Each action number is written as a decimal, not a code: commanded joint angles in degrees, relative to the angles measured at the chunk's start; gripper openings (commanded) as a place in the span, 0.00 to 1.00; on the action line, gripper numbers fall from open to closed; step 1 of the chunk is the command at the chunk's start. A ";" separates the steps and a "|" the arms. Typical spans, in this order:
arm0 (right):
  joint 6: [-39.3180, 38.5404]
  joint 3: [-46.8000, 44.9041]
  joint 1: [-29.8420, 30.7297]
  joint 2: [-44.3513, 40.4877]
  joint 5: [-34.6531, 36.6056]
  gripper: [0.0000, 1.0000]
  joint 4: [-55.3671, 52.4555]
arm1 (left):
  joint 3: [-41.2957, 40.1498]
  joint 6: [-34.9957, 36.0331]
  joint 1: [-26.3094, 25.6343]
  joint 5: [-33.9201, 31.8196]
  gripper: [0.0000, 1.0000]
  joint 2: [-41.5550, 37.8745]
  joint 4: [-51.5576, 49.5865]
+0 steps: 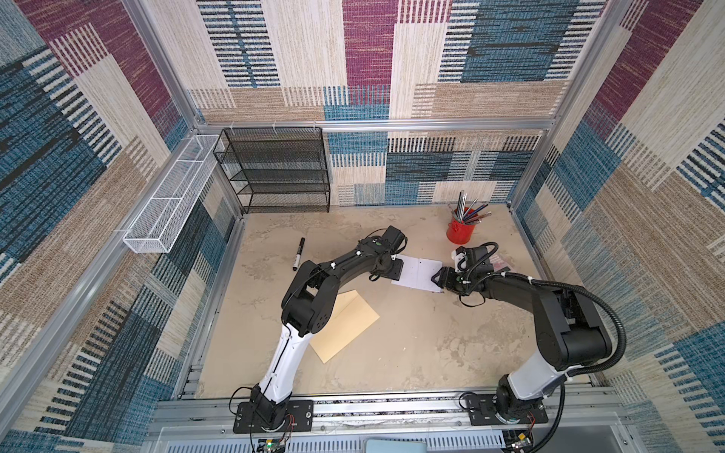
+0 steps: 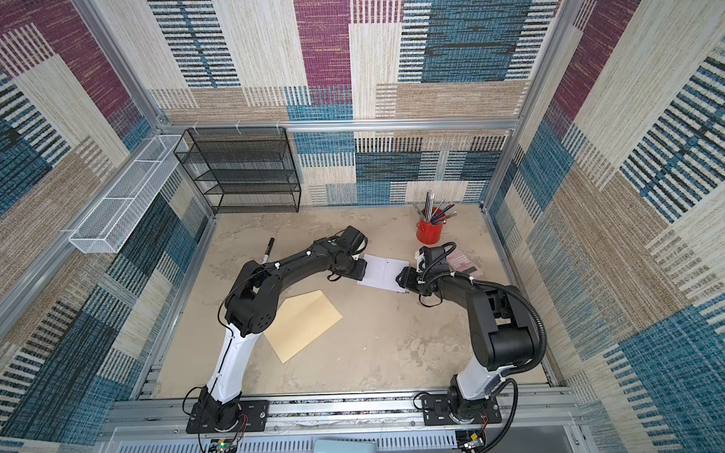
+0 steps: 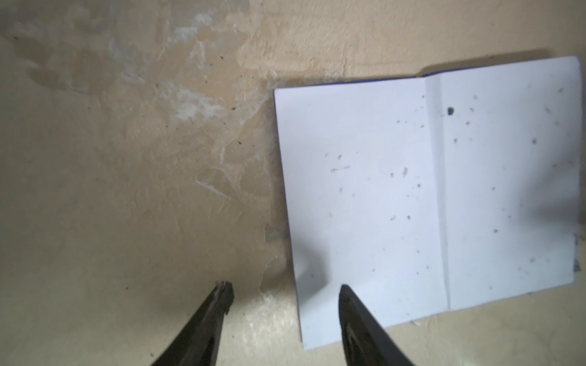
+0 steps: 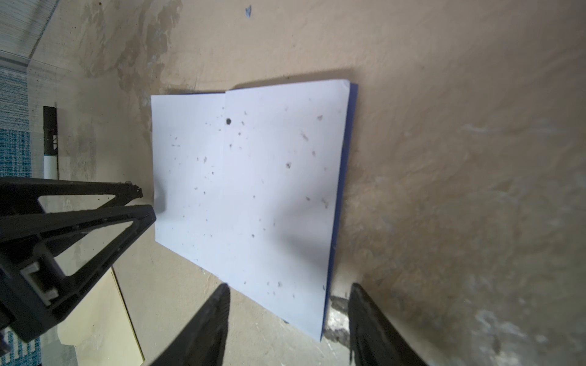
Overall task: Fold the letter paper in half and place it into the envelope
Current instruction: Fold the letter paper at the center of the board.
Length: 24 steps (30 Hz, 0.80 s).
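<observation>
Your left arm (image 1: 310, 302) and right arm (image 1: 565, 325) pair white lower links with black joints; a ribbed black hose (image 1: 618, 321) trails along the right.

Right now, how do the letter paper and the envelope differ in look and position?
Colour: the letter paper is white, speckled, creased across its middle; the envelope is plain tan. Position: the letter paper lies between the left gripper and right gripper, both open at its edges; the envelope lies apart, nearer the robot, partly hidden by the left arm. Shared: both lie on the table, neither gripped.
</observation>
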 commanded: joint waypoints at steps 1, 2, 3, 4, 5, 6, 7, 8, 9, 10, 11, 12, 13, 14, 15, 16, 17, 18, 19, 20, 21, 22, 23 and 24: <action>1.54 -0.46 0.03 0.52 -2.58 0.61 3.06 | -0.24 -0.99 0.05 2.81 0.57 -0.21 0.63; 1.88 -0.63 0.02 0.64 -3.26 0.58 3.47 | -0.40 -1.08 0.09 3.28 0.57 -0.23 0.74; 2.05 -0.71 0.03 0.73 -3.68 0.57 3.82 | -0.63 -1.28 0.05 3.66 0.57 -0.27 0.84; 2.38 -0.96 0.01 0.69 -4.38 0.55 4.10 | -0.96 -1.39 0.10 4.02 0.57 -0.33 1.08; 2.74 -1.28 0.03 0.43 -5.09 0.52 4.64 | -1.38 -1.68 0.13 4.40 0.56 -0.44 1.36; 3.03 -1.64 -0.01 0.09 -5.50 0.50 5.07 | -1.72 -1.83 0.06 4.65 0.56 -0.67 1.67; 3.40 -1.85 -0.03 -0.29 -5.77 0.47 5.55 | -2.35 -2.08 0.05 4.98 0.55 -0.96 2.04; 3.60 -2.09 0.02 -0.73 -5.88 0.43 5.65 | -3.04 -2.20 0.03 5.36 0.55 -1.22 2.48; 3.75 -2.20 0.03 -1.10 -5.91 0.40 5.69 | -3.52 -2.33 0.05 5.54 0.54 -1.50 2.79; 3.88 -2.34 -0.04 -1.56 -5.92 0.38 5.70 | -4.09 -2.44 0.09 5.73 0.54 -1.80 3.08; 3.94 -2.44 0.03 -1.85 -6.06 0.34 5.73 | -4.63 -2.52 0.09 5.79 0.53 -2.07 3.21; 4.06 -2.56 0.03 -2.07 -6.11 0.31 5.78 | -5.09 -2.57 0.01 5.89 0.53 -2.33 3.44; 4.12 -2.65 0.03 -2.23 -6.15 0.29 5.78 | -5.70 -2.60 -0.03 5.99 0.52 -2.65 3.76; 4.21 -2.81 0.01 -2.26 -6.20 0.24 5.99 | -6.20 -2.70 -0.02 6.12 0.52 -2.87 3.96; 4.21 -2.89 0.01 -2.27 -6.28 0.20 5.97 | -6.74 -2.87 -0.04 6.25 0.51 -3.19 4.28; 4.32 -3.06 0.00 -2.10 -6.39 0.18 6.04 | -7.25 -2.92 -0.03 6.43 0.51 -3.43 4.48; 4.39 -3.17 -0.03 -2.08 -6.45 0.17 6.18 | -7.56 -2.94 -0.04 6.52 0.50 -3.58 4.53; 4.38 -3.35 0.03 -1.95 -6.50 0.15 6.30 | -7.97 -3.03 0.03 6.59 0.50 -3.83 4.62; 4.47 -3.53 0.03 -1.87 -6.50 0.14 6.47 | -8.35 -3.09 -0.02 6.67 0.50 -4.07 4.66; 4.47 -3.70 0.02 -1.69 -6.52 0.11 6.58 | -8.70 -3.07 -0.03 6.73 0.50 -4.33 4.82; 4.47 -3.90 0.01 -1.64 -6.65 0.07 6.62 | -9.19 -3.05 0.02 6.70 0.50 -4.66 4.95; 4.45 -4.17 0.02 -1.64 -6.67 0.02 6.69 | -9.70 -3.18 -0.04 6.69 0.50 -4.98 4.99; 4.44 -4.30 0.03 -1.72 -6.65 0.00 6.66 | -10.13 -3.18 0.01 6.69 0.50 -5.39 5.14; 4.34 -4.53 0.03 -1.81 -6.50 0.00 6.61 | -10.67 -3.23 -0.03 6.69 0.50 -5.82 5.23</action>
